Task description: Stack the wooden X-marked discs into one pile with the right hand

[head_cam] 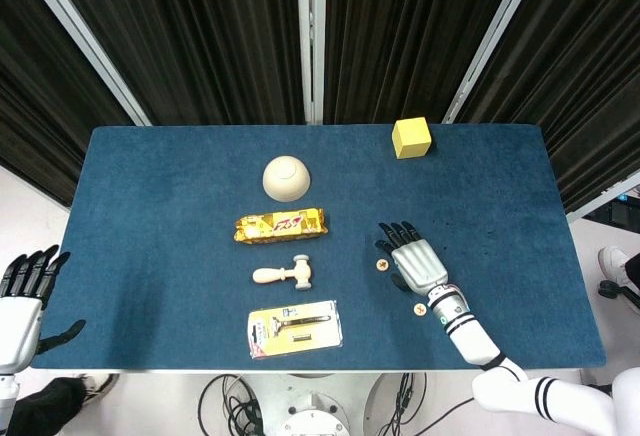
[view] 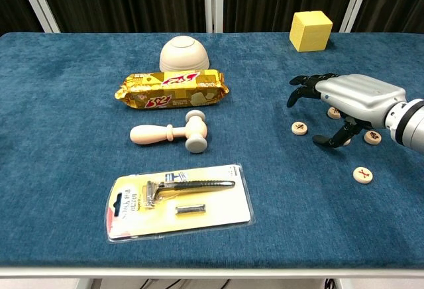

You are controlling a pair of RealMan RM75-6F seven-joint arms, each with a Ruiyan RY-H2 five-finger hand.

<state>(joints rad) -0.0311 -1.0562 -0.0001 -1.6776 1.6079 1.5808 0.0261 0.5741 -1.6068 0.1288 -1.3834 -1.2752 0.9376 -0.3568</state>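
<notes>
Right robot hand (view: 344, 107) hovers palm-down over the X-marked discs (view: 299, 128), fingers spread and drooping, nothing held; likely lining up a first pick. Discs lie flat and scattered at about 4 o'clock on the bench (head_cam: 150, 216), none stacked; one disc (view: 362, 174) sits apart toward 5 o'clock. Some are hidden under the palm. Left robot hand (head_cam: 25, 291) is off the bench edge at 8 o'clock, fingers apart, empty, parked since the task is right-handed. Bench has blue felt-like cover; black curtains behind.
</notes>
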